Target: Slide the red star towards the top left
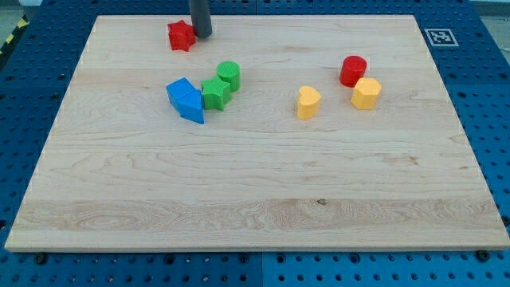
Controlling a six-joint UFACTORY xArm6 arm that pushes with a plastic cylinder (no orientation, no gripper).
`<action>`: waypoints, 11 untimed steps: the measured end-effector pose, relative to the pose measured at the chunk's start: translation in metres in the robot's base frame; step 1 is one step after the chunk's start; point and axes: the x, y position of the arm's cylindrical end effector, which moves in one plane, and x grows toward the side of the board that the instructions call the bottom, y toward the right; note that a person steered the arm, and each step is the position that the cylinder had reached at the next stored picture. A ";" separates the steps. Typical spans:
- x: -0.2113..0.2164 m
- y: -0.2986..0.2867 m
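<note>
The red star (181,36) lies near the board's top edge, left of centre. My tip (202,35) stands just to the star's right, touching or almost touching it. The dark rod rises out of the view's top.
A blue block (186,100), a green star (215,93) and a green cylinder (229,75) cluster left of centre. A yellow heart-like block (308,102), a red cylinder (353,71) and a yellow block (366,93) lie to the right. The wooden board (255,199) rests on a blue perforated table.
</note>
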 end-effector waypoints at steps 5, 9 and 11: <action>0.040 -0.028; 0.039 -0.070; 0.081 -0.057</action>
